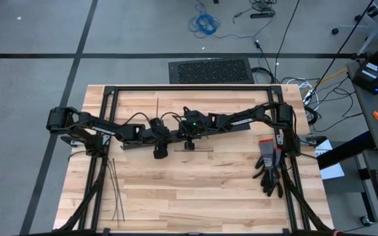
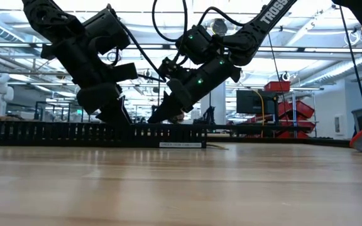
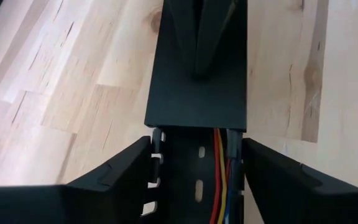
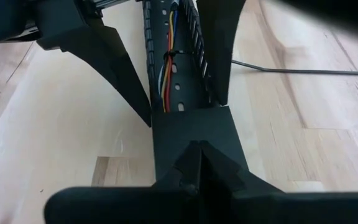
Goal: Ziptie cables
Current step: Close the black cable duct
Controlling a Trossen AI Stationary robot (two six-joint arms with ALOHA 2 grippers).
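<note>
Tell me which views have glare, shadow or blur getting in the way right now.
Low view: bright ceiling lights backlight both arms and the duct into silhouettes. Left wrist view: the left gripper's fingers are soft at the near edge, the cables sharp. Right wrist view: a blurred dark shape across the top right corner. High view: evenly lit.

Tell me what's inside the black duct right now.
Inside the black duct lie the cables, red, yellow and blue, running along one wall; a thin dark tie wraps them. Farther along, the cover hides whatever lies underneath.
</note>
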